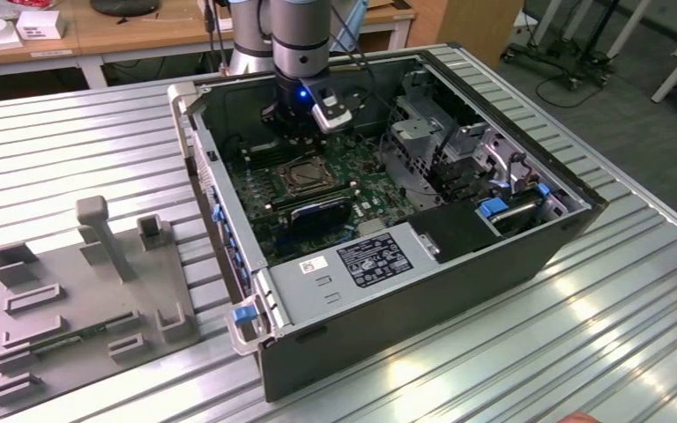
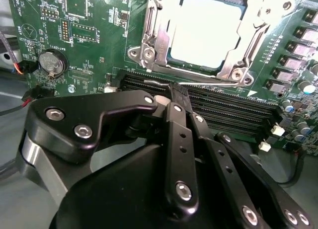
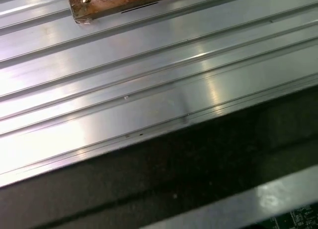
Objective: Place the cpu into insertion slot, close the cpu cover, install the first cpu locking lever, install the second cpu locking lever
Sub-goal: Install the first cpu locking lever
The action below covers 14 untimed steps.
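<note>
Inside the open computer case, the insertion slot (image 1: pixel 304 176) sits on the green motherboard (image 2: pixel 94 35). In the second wrist view the cpu (image 2: pixel 206 33) lies in the slot, its pale face showing through the window of the cpu cover (image 2: pixel 149 45), which lies flat over it. A thin silvery locking lever (image 2: pixel 208 83) runs along the socket's edge beside the black memory slots (image 2: pixel 228 107). My gripper (image 2: pixel 175 92) is shut, its black fingertips together right at that lever's end. In the exterior view the gripper (image 1: pixel 295 132) hangs just behind the socket, low in the case.
The black computer case (image 1: pixel 433 264) lies open on a ribbed metal table (image 3: pixel 149 65). A grey fixture plate (image 1: pixel 80 300) with upright blocks rests at the exterior view's left. A coin battery (image 2: pixel 52 62) sits near the gripper. Drive bays and cables (image 1: pixel 479 176) crowd the case's right half.
</note>
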Motion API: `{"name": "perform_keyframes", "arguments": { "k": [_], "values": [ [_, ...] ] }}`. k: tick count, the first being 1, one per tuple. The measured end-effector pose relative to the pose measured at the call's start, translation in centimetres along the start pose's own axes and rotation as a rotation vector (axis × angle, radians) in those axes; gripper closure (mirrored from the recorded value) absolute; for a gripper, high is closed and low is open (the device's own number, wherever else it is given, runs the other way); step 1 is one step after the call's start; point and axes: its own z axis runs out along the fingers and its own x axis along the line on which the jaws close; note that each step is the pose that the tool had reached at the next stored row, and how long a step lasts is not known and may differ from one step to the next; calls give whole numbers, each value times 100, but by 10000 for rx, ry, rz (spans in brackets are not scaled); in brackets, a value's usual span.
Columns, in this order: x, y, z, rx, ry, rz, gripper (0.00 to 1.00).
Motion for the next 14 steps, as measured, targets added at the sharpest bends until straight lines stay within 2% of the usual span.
{"name": "perform_keyframes", "arguments": {
  "k": [6, 11, 14],
  "values": [
    [-14, -44, 6, -13, -39, -4, 90],
    [-13, -50, 20, -15, -50, 10, 90],
    [-12, -51, 24, 5, -90, 308, 90]
  ]
}}
